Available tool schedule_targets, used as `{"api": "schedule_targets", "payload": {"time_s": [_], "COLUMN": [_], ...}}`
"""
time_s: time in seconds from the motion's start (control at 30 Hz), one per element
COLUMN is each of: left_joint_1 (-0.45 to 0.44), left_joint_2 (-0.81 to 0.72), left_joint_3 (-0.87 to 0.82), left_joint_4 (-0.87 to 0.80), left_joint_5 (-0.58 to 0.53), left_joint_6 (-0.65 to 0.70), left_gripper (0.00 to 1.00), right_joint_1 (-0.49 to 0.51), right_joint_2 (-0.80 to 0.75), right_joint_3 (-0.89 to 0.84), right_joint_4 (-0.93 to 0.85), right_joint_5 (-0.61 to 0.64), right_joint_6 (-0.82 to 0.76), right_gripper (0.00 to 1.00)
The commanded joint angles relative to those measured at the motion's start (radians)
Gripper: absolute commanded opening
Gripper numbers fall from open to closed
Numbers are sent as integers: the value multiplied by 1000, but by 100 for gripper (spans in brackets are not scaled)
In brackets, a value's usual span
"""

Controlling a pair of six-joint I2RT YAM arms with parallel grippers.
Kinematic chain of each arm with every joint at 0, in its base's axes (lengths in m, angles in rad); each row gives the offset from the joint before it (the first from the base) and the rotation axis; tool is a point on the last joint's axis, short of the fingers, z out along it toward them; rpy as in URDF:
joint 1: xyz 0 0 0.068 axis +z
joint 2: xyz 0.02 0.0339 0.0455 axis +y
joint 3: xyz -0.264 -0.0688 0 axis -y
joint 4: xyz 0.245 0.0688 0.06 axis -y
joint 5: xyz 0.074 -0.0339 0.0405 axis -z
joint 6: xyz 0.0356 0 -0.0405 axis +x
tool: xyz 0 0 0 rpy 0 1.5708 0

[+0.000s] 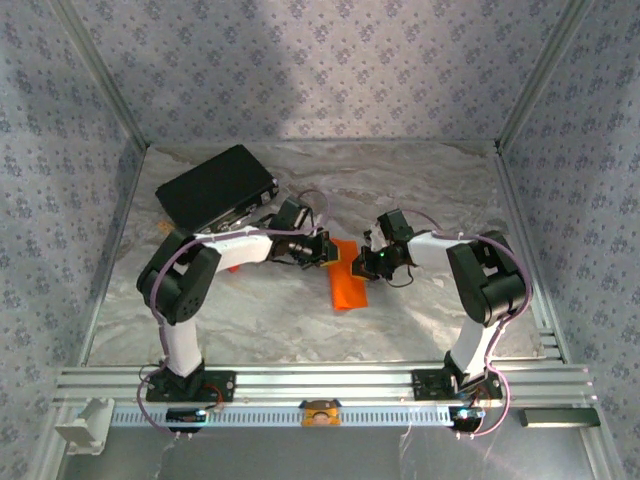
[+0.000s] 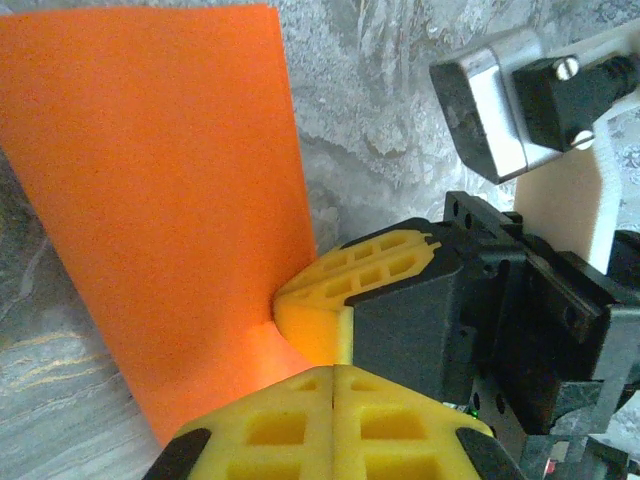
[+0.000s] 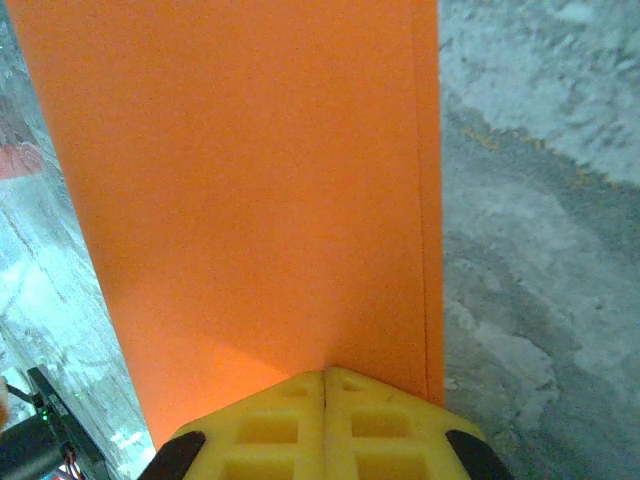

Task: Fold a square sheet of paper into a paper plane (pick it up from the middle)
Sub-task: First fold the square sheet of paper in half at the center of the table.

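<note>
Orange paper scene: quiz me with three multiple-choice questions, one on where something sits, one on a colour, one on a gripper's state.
1. The black case lies: A) at the far left of the table; B) at the near right corner; C) at the near edge, centre.
2. The paper is: A) blue; B) orange; C) white.
3. The right gripper is: A) wide open; B) shut; C) gripping the case.
Answers: A, the top view shows it far left; B, it is bright orange in every view; B, its yellow fingers meet with no gap.

Grey marbled bench (image 1: 300,330) beneath the left end effector (image 1: 325,252), blue-grey floral-patterned walls (image 1: 320,70) beyond it and on both sides, aluminium corner posts (image 1: 100,75), soft even light.
</note>
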Motion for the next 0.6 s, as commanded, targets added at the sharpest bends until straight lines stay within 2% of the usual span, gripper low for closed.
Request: {"api": "schedule_targets", "payload": {"time_s": [0.0,0.23,0.57], "left_joint_1": [5,6,19], "left_joint_2": [16,57,92], "left_joint_3": [-14,-13,-24], "left_joint_4": [65,68,-32], "left_joint_5": [55,66,14], "left_joint_6": [-19,-17,64], "left_gripper": [0,0,0], "right_joint_1": [-11,-10,-5], "right_joint_2": [41,44,50], "right_joint_3": [-18,-19,-23], "right_joint_4": [-69,-68,-58], "right_joint_5": [79,78,75], "right_joint_6": [-7,-7,1], "right_gripper": [0,0,0]}}
